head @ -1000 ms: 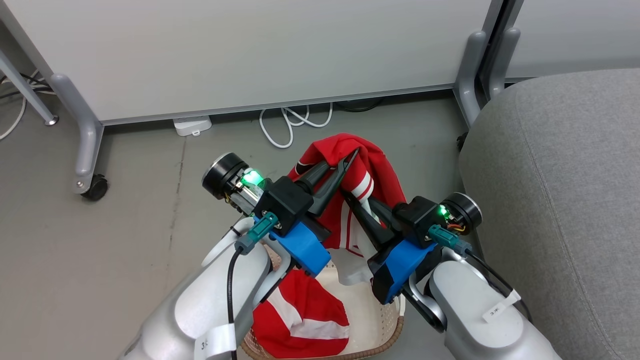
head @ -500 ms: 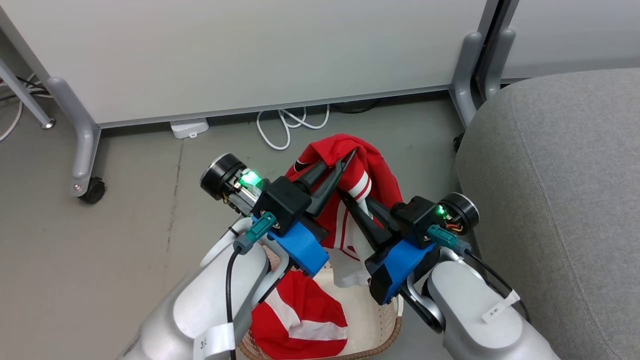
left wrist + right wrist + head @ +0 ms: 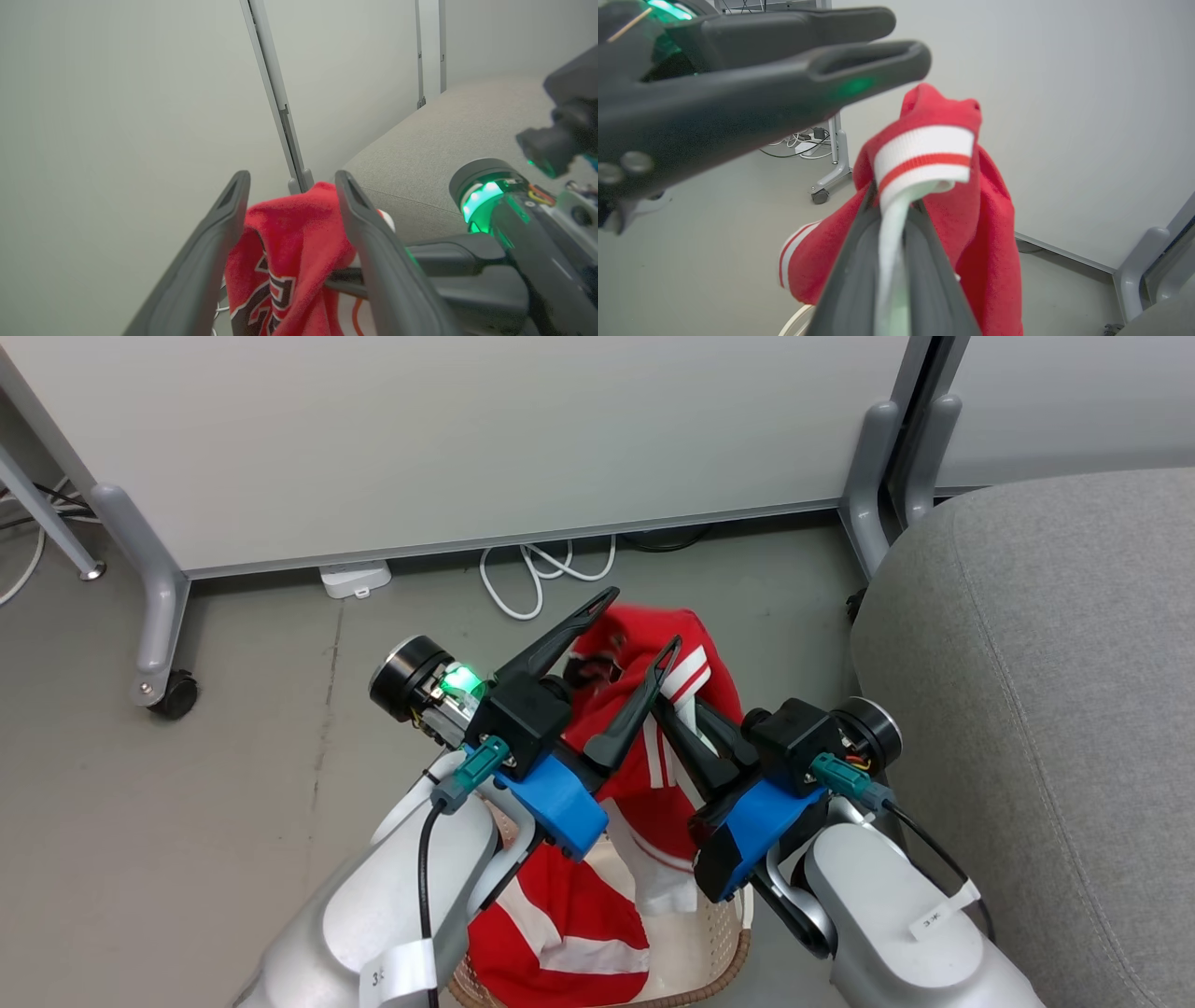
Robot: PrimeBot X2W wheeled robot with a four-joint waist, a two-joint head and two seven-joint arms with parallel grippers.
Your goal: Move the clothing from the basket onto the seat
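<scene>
Right gripper (image 3: 665, 709) pinched one white-striped red garment (image 3: 990, 214) above the cream perforated basket (image 3: 738, 957) — left gripper (image 3: 642, 618) gaped empty — its twin (image 3: 560, 933) inside, neither on the grey fabric seat (image 3: 1046, 709).

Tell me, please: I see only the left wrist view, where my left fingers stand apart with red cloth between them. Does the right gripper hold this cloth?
Observer: Yes. In the right wrist view the right gripper is shut on the lifted garment, at its white cuff with a red stripe.
Operator: And does the basket hold more clothing?
Observer: Yes. In the head view more red-and-white cloth lies in the basket, beneath both arms.
</scene>
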